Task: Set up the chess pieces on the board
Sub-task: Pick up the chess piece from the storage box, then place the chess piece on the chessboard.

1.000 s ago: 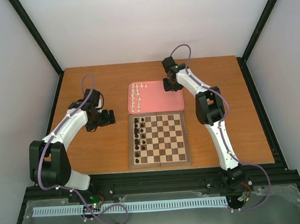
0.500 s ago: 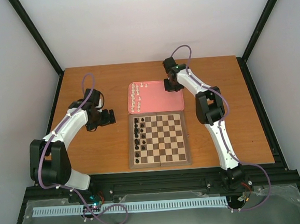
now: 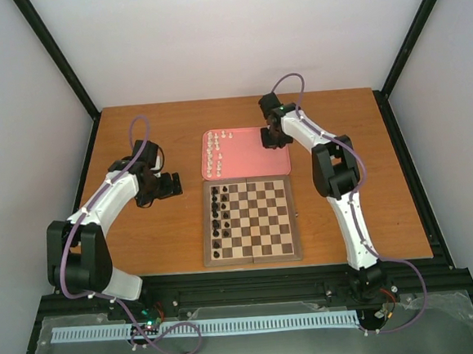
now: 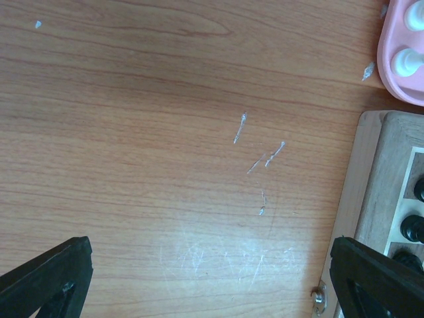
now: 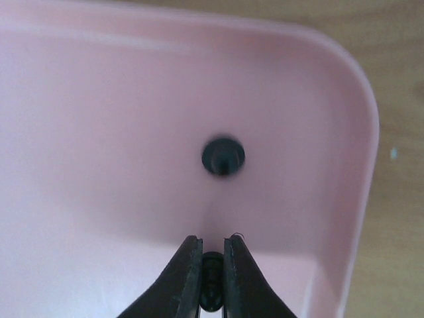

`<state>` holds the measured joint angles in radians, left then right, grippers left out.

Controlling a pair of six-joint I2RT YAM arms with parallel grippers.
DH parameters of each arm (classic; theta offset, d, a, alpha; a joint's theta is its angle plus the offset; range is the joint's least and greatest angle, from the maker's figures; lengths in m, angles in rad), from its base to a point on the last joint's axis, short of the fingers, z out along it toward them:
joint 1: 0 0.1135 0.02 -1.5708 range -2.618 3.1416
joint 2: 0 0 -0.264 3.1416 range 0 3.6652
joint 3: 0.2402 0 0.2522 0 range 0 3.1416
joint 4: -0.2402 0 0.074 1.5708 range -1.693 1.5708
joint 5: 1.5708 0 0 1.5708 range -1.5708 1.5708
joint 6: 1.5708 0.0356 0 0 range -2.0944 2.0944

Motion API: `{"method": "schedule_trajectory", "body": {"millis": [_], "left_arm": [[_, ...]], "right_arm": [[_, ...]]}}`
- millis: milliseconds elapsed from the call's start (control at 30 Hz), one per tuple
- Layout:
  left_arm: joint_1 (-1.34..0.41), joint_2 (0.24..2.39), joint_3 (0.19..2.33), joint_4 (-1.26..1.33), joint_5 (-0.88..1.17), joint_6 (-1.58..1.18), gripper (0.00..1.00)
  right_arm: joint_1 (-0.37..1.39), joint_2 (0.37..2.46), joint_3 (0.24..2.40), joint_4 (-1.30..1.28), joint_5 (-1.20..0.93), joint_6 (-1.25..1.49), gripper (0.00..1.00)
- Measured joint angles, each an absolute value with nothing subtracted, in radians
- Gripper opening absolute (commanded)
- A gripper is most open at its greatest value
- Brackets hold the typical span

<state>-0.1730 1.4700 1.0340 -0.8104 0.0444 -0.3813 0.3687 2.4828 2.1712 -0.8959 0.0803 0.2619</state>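
While black pieces already line the left files of the board, its right side is bare, so I judge the task less than half done: one colour is nearly placed and the other not begun. Left of the board, the left fingers hang spread over the worktop, holding nothing and well apart from everything. Behind the board, the whites all stand at the left end of the tray. At its right end, the right fingers pinch a black piece. A second black stands just beyond, apart from them. The tray wall curves close on the right, so the lift probably has to go straight up. The board's middle and right squares offer open room; the crowded left files leave little.
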Motion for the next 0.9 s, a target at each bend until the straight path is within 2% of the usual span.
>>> {"method": "schedule_trajectory", "body": {"millis": [167,533,733,900], "left_arm": [[-0.173,1.459,1.034,-0.809,0.044,-0.381,1.00],[-0.173,1.415,1.031,-0.810,0.038,-0.381,1.00],[-0.173,1.403,1.027,-0.812,0.037,-0.381,1.00],[-0.173,1.399,1.027,-0.815,0.038,-0.381,1.00]], "right_arm": [[0.371,2.393,2.029,-0.886,0.077,0.261,0.08],[0.411,2.225,1.885,-0.879,0.071,0.250,0.07],[0.513,2.059,1.868,-0.905,0.068,0.252,0.07],[0.656,1.900,1.748,-0.954,0.047,0.282,0.08]]}}
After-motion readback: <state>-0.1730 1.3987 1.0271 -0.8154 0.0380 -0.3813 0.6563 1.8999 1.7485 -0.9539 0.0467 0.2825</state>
